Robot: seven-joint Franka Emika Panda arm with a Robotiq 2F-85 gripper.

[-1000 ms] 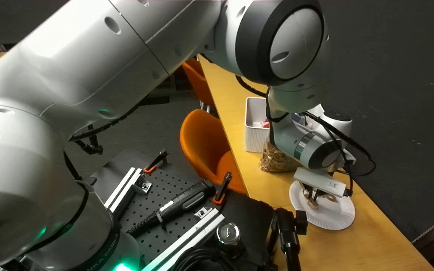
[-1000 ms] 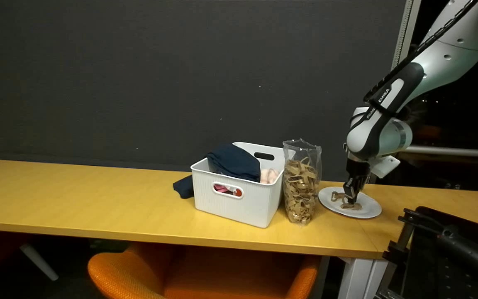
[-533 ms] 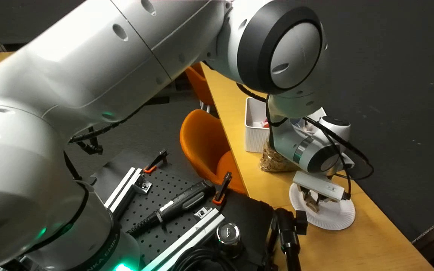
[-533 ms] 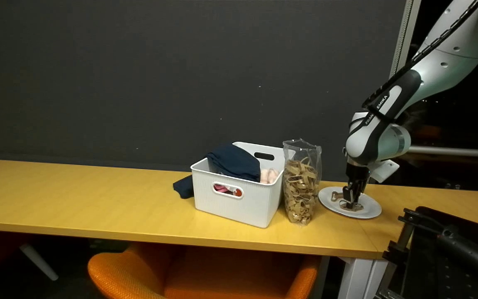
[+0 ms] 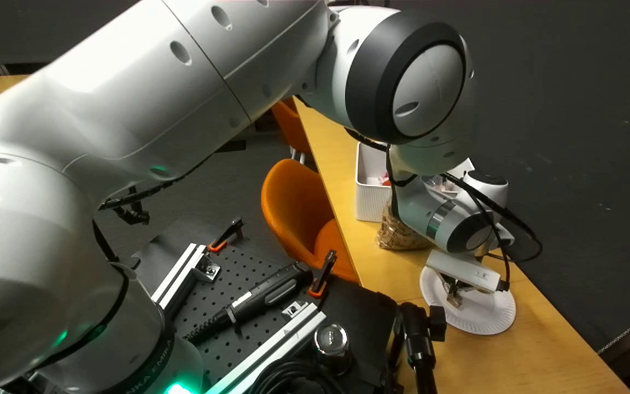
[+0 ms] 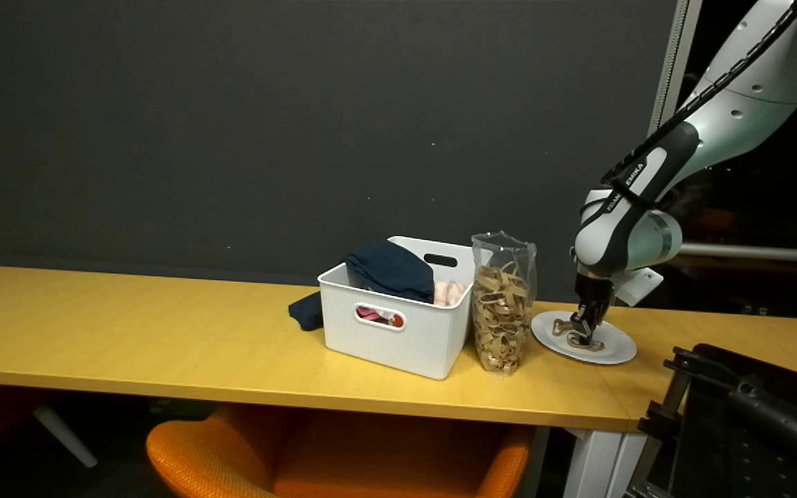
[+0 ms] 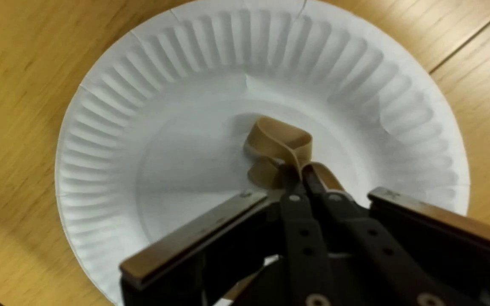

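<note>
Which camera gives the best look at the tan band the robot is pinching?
The wrist view: the tan band is large and close, its loop clear, pinched in the gripper over the white plate. In both exterior views it looks small, partly hidden by the gripper.

The arm [image 5: 145, 93] is basically fat glossy white tubes with thin seams [image 5: 206, 57] and oval dimples [image 5: 181, 53], plus a chunky charcoal ring [image 5: 367, 76] up near the top of an exterior view. There's a green glow [image 5: 178, 389] bottom left, ribbed black cable [image 6: 723, 81] upper right in an exterior view, and pale EMIKA lettering [image 6: 635, 173]. Fingers [image 7: 302, 221] are plain black with shiny round screws [image 7: 294, 198], low in the wrist view.
</note>
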